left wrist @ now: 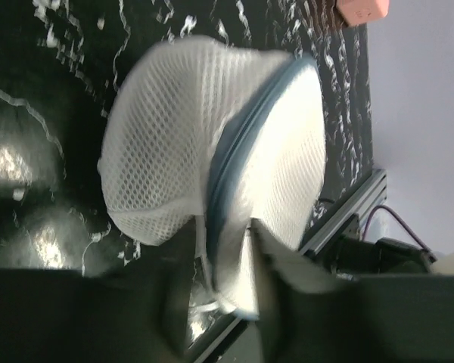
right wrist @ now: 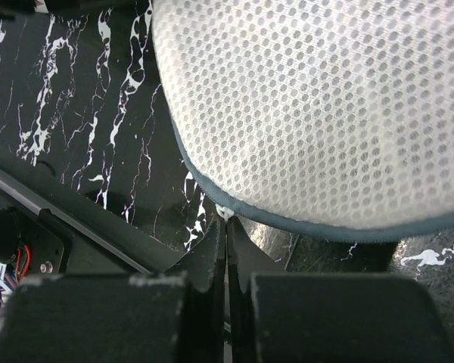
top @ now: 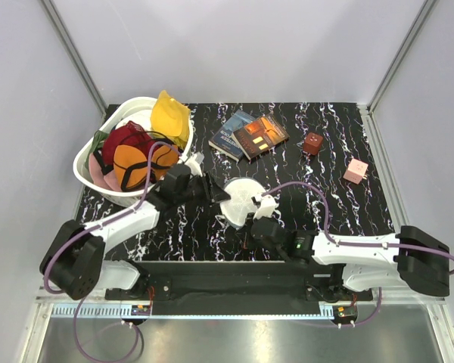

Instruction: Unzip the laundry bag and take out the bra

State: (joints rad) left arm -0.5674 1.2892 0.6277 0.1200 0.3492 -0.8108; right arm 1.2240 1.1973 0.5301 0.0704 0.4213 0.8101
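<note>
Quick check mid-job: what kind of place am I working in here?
Probably a lab robot cell, not a home: plain white walls on aluminium posts, a black marbled table, and staged props such as a basket of clothes and some books.

Table (top: pixel 348 215): the basket (top: pixel 85 175) stands at the far left, with garments (top: pixel 136 155) piled in it. Two books (top: pixel 250 136) overlap at far centre. Two blocks lie right of the books: one (top: pixel 312 144) just beside them, the other (top: pixel 356 171) further right and nearer. The bag (top: pixel 238 198) lies near centre, right of the basket. The left gripper (top: pixel 214 193) meets its left side and the right gripper (top: pixel 263 208) its near-right edge.
</note>
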